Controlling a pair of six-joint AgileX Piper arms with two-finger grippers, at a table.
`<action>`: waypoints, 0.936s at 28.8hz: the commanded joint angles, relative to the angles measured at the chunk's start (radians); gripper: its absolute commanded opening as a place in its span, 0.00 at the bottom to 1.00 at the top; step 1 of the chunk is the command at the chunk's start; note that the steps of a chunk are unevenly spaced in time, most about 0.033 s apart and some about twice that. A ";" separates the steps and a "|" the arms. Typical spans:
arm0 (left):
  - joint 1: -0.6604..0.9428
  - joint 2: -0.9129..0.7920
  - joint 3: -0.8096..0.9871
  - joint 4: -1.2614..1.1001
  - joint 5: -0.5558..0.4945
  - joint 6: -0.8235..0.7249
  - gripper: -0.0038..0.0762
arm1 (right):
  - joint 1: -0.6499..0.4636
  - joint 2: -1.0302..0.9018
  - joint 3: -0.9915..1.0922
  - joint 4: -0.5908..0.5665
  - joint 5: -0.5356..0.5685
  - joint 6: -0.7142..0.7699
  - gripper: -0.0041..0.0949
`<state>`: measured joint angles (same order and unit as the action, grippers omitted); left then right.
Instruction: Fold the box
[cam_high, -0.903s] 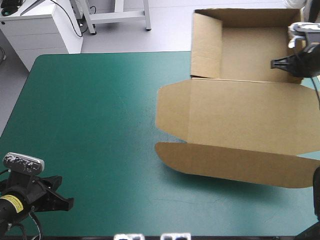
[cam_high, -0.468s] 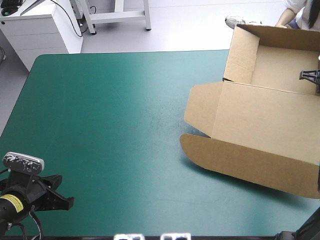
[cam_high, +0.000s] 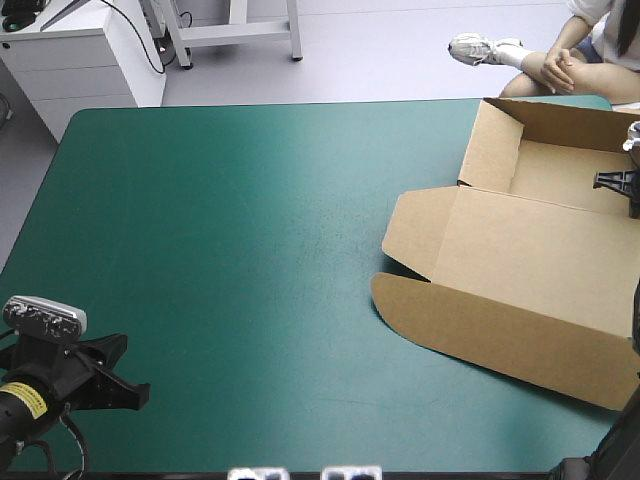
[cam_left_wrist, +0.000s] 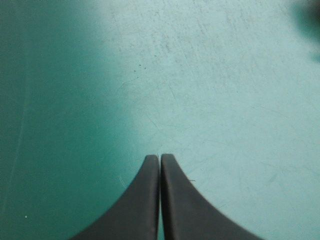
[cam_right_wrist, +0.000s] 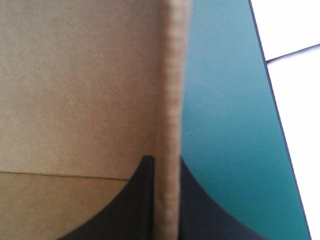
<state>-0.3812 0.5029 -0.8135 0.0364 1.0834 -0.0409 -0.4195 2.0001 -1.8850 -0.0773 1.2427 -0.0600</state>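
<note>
Pinching box (cam_high: 530, 250) wall in right gripper (cam_right_wrist: 165, 160).
With left gripper (cam_left_wrist: 160, 157) pressed together, empty, well apart from box; right far nearer.

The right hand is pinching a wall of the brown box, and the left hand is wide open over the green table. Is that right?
Not quite. The left hand is shut, not wide open: the left wrist view shows its black fingers meeting over the teal-green cover. The right hand does pinch a wall of the brown box.
</note>
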 joint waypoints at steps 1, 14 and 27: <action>-0.001 0.007 -0.021 0.011 -0.071 -0.001 0.04 | -0.039 -0.062 -0.029 0.050 0.008 -0.015 0.12; -0.001 0.007 -0.021 0.044 -0.141 -0.001 0.04 | -0.066 -0.192 -0.031 0.117 0.010 -0.011 0.87; -0.001 0.007 -0.021 0.044 -0.179 -0.001 0.04 | 0.282 -0.522 -0.012 0.453 0.010 -0.153 0.63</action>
<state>-0.3812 0.5029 -0.8135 0.0792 0.9762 -0.0399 -0.2561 1.5581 -1.8869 0.3510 1.2448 -0.1802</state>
